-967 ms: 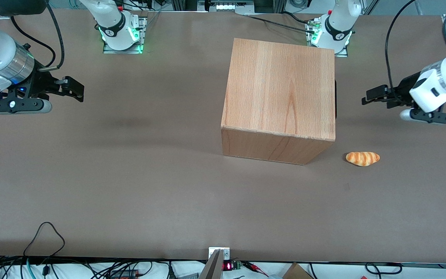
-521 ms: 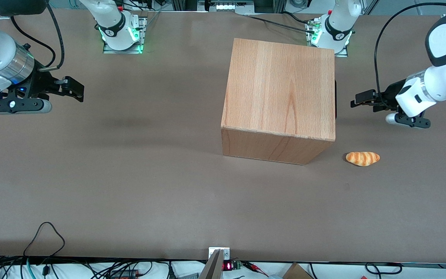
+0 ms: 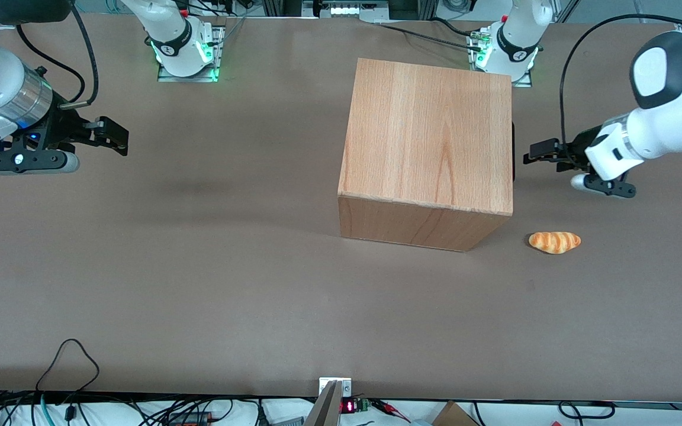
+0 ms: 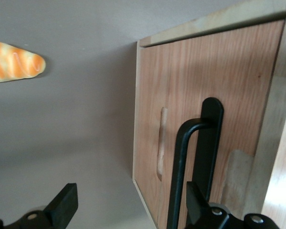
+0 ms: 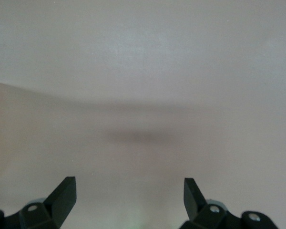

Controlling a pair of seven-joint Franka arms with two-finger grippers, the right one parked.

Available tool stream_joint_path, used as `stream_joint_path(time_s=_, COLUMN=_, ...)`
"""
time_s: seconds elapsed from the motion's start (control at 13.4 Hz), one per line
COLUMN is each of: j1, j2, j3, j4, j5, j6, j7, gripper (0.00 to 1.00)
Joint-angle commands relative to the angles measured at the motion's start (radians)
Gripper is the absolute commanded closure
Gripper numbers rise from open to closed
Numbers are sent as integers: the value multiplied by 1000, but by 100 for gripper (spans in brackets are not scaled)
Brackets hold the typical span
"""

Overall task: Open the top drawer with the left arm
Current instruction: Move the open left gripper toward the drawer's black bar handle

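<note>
Fingers (image 4: 62, 207) spread wide, holding nothing; gripper (image 3: 539, 152) has slid closer to the cabinet (image 3: 430, 136), handle (image 4: 190, 157) nearly within reach.

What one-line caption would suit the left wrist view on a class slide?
Open tool of the left arm nearing the black handle of the closed top drawer, bread roll on the table nearby.

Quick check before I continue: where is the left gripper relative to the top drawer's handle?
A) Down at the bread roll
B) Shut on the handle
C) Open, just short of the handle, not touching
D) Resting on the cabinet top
C: the left gripper is open, facing the black handle of the top drawer, nothing grasped.
</note>
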Motion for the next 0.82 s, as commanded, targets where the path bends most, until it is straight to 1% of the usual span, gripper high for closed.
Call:
stream_joint_path(time_s=0.0, j1=-5, j2=-5, j3=-14, j4=-36, j5=-26, j6=40, j7=27, gripper=0)
stream_joint_path(time_s=0.37, j1=-5, j2=4, j3=-38, j4=-59, j5=-28, j6=66, j7=27, gripper=0)
stream_joint_path(time_s=0.74, j1=-3, j2=24, j3=-41, j4=-70, j5=-26, j6=92, j7=28, gripper=0)
